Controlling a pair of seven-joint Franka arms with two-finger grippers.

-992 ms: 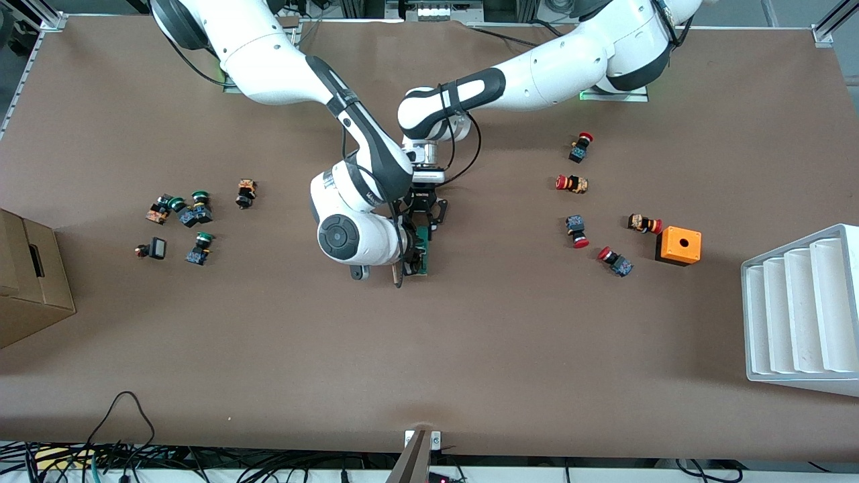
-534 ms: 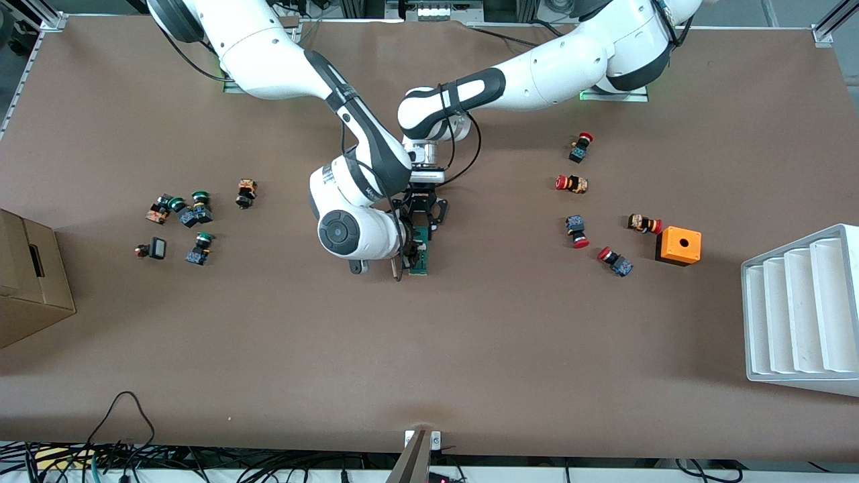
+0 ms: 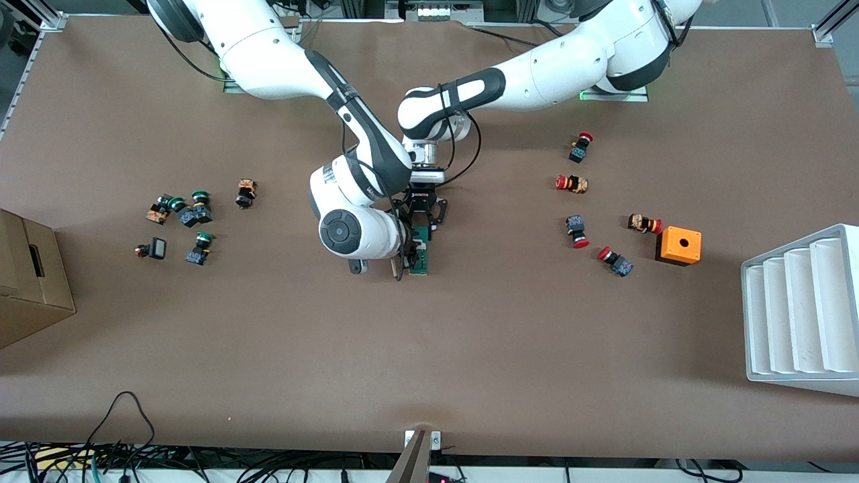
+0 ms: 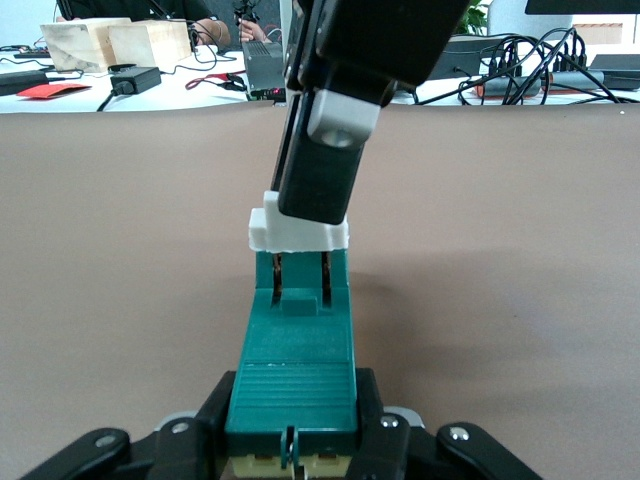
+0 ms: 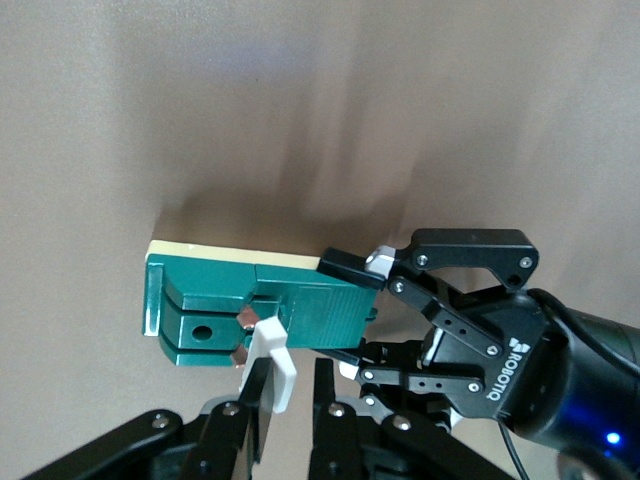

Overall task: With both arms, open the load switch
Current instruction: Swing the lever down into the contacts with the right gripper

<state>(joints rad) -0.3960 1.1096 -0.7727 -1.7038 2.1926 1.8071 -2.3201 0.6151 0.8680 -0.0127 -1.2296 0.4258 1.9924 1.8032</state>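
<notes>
Jaws of left gripper [image 4: 292, 440] clamp load switch [image 4: 295, 340] body; right gripper [image 5: 290, 395] touches its white end piece [image 5: 270, 365].

Brown table [image 3: 470, 349]; cardboard box [image 3: 30, 278], white ridged tray [image 3: 802, 312] at ends; cables [image 3: 121, 456] along near edge.

Green load switch [image 3: 421, 251], white lever raised

Bare table [image 3: 429, 349] rings the load switch [image 3: 421, 251] — push buttons [image 3: 577, 230] well apart.
</notes>
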